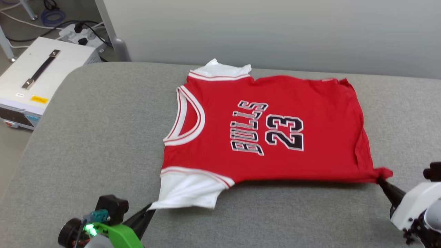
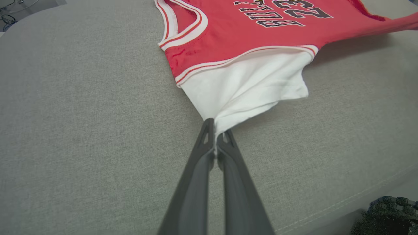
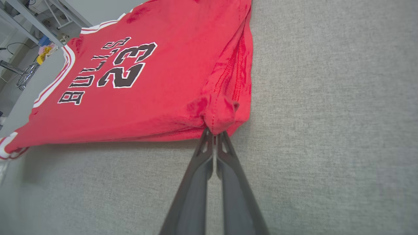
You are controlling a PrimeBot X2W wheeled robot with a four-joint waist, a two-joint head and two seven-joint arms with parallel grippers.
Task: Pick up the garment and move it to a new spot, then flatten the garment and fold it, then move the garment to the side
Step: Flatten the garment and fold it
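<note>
The garment [image 1: 265, 127], a red jersey with white sleeves and a black "BULLS 23" print, lies spread on the grey padded table [image 1: 103, 137], its collar toward the left. Its near edge is lifted and casts a shadow. My left gripper [image 1: 151, 209] is shut on the corner of the near white sleeve [image 2: 248, 85], the fabric bunched between the tips [image 2: 216, 130]. At the lower right my right gripper [image 1: 380, 179] is shut on the near hem corner, where the red cloth [image 3: 222, 111] puckers at the tips [image 3: 214, 132].
A white box with a black handle [image 1: 38, 72] stands on the floor left of the table, with cables and a power strip [image 1: 81, 32] behind it. A pale wall [image 1: 275, 31] runs along the table's far edge. Bare grey surface lies left of the jersey and in front of it.
</note>
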